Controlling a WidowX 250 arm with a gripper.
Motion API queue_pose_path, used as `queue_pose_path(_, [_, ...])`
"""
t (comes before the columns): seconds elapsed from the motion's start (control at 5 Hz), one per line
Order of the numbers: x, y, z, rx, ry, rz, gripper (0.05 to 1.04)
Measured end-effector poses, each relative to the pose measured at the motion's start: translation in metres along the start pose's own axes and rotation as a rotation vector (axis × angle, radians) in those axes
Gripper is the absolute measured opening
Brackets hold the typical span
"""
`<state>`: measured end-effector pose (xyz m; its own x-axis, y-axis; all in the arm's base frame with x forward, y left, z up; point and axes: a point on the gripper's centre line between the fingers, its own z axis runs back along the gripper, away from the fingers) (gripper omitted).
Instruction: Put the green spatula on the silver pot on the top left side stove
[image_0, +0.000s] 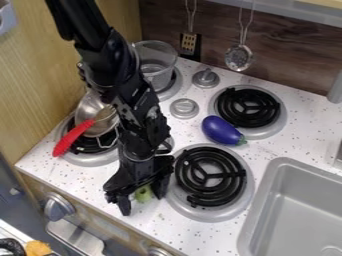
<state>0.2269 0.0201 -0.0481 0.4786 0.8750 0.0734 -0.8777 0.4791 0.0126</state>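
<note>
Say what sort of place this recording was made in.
Most likely a toy or mock-up kitchen: a speckled white counter holds a black coil burner and a grey sink, and a perforated skimmer hangs against the wood-look back panel.

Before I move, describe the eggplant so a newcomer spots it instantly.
On the speckled white counter, find the bare rear burner and front burner. The eggplant lies between them. Unlike their flat black coils, it is plump and deep purple with a green stem.
</note>
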Motion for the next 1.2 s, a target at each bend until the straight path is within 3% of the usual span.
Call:
queue_pose_path(0.4, [0.003, -0.005, -0.002, -0.022, 0.033, -0.010, 0.996])
queue_pose_path(0.6, [0.003, -0.009, -0.001, -0.011, 0.058, -0.030, 0.996])
queue_pose_path(0.8, [0.003, -0.013, -0.001, -0.020, 0.066, -0.034, 0.941])
queue_pose_path(1.0, [0.002, -0.017, -0.002, -0.024, 0.080, -0.033, 0.780])
queue_pose_path(1.2, [0.001, -0.024, -0.004, -0.043, 0.096, -0.095, 0.552])
